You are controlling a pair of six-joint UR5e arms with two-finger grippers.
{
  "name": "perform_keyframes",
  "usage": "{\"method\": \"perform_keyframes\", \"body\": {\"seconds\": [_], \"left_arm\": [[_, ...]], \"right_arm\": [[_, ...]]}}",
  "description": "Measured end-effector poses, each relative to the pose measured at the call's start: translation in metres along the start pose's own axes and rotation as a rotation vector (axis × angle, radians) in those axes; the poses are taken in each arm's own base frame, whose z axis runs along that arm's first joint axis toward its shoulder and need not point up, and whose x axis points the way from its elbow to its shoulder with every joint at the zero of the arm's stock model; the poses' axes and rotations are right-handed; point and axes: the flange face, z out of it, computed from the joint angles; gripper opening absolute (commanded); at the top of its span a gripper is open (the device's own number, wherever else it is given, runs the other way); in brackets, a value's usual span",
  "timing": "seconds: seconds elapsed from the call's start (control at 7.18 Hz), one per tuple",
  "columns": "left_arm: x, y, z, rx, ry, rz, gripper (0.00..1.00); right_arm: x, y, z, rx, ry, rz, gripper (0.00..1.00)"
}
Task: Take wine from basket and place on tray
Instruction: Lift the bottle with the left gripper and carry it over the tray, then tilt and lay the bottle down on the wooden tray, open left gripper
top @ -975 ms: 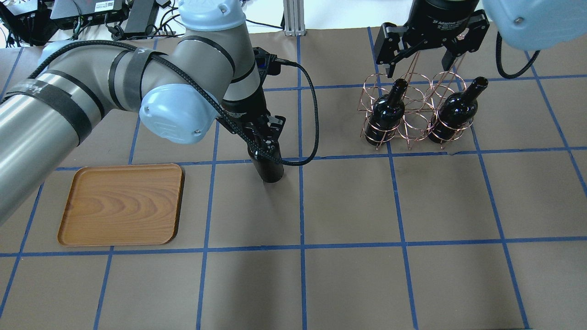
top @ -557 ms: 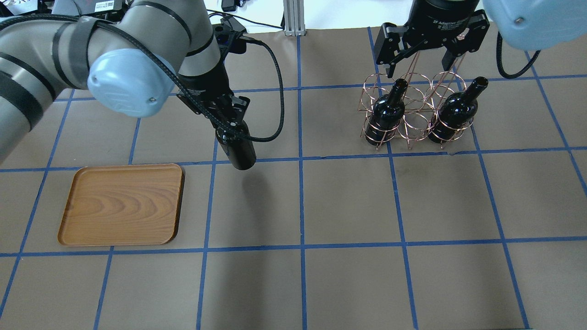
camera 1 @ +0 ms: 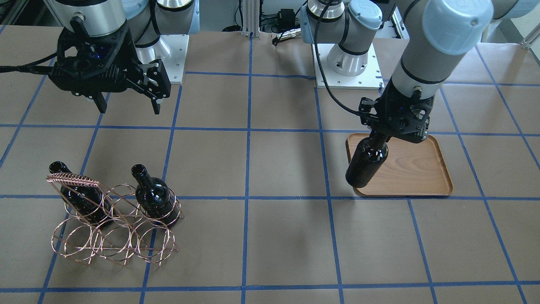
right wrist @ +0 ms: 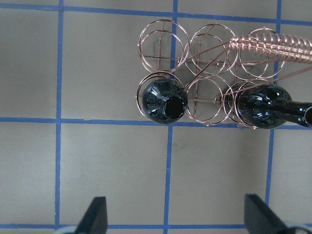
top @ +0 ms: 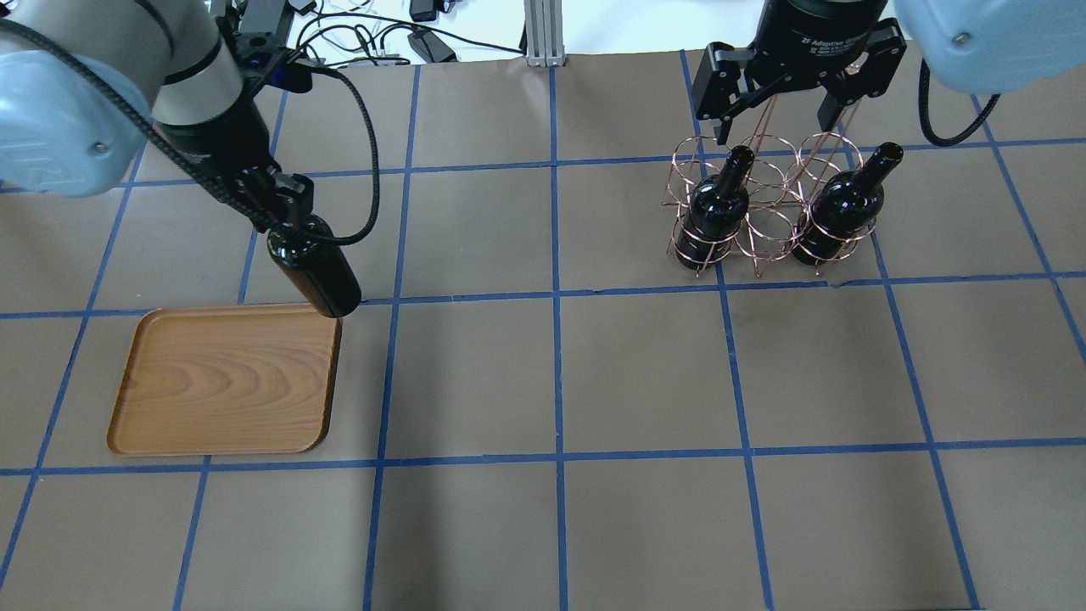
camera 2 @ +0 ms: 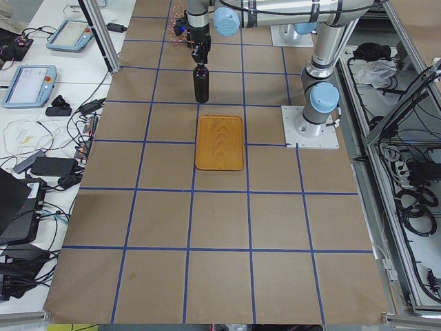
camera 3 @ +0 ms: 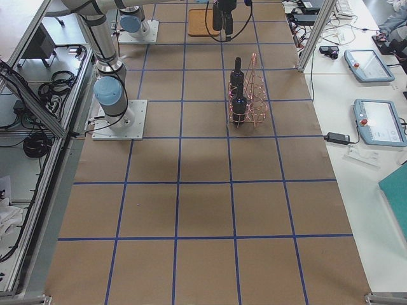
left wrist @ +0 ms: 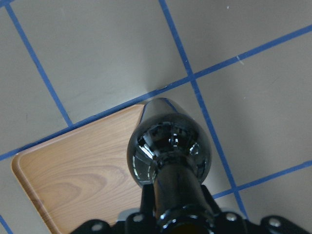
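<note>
My left gripper (top: 284,216) is shut on the neck of a black wine bottle (top: 314,273). The bottle hangs upright over the wooden tray (top: 221,382) at its corner nearest the basket. The left wrist view shows the bottle (left wrist: 168,146) over that corner of the tray (left wrist: 73,175), clear of it. The copper wire basket (camera 1: 74,180) stands on the table's other side with two more bottles (top: 717,208) (top: 836,208) in it. My right gripper (top: 774,119) is open and empty above the basket, whose handle (right wrist: 273,44) shows in its wrist view.
The table is brown paper with a blue tape grid. The arm bases (camera 1: 346,63) stand at the robot's edge. Cables and electronics (top: 373,34) lie behind that edge. Tablets (camera 3: 372,63) lie on side benches.
My left arm has carried the bottle leftward, from the table's middle to the tray's near corner. The right gripper and the basket have not moved.
</note>
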Motion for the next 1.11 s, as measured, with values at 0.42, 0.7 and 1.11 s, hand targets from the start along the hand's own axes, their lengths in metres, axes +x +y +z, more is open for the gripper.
{"method": "perform_keyframes", "body": {"seconds": [0.42, 0.7, 1.11], "left_arm": [[-0.075, 0.052, 0.023, -0.03, 0.043, 0.043, 0.0], [-0.112, 0.08, 0.042, -0.042, 0.076, 0.063, 0.0], [-0.151, 0.094, 0.058, -0.033, 0.077, 0.072, 0.0]], "right_arm": [[0.0, 0.0, 0.0, 0.0, 0.0, 0.0, 1.0], [0.0, 0.0, 0.0, -0.001, 0.0, 0.0, 1.0], [0.0, 0.0, 0.0, -0.001, 0.0, 0.001, 1.0]]}}
